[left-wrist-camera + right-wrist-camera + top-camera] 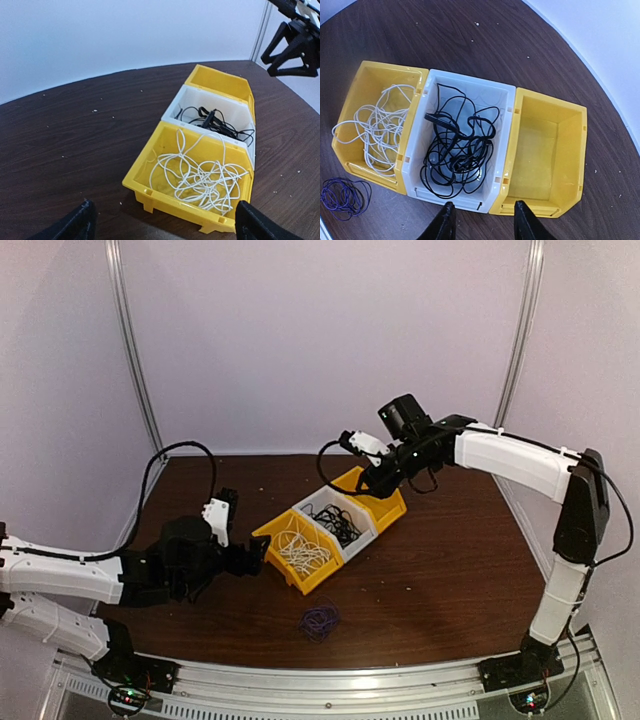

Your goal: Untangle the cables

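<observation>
The cables lie apart. A white cable (205,175) is loosely heaped in the nearest yellow bin (170,197). A black cable (457,150) is piled in the white middle bin (470,82). A purple cable (320,620) is coiled on the table in front of the bins. My left gripper (165,227) is open, well above the table just short of the yellow bin, with nothing between its fingers. My right gripper (485,222) hangs open above the seam between the white bin and the empty yellow bin (547,155), holding nothing.
The three bins stand side by side in a diagonal row mid-table (330,530). Brown tabletop (450,570) shows to the right of the row. White walls and metal posts close in the back and sides.
</observation>
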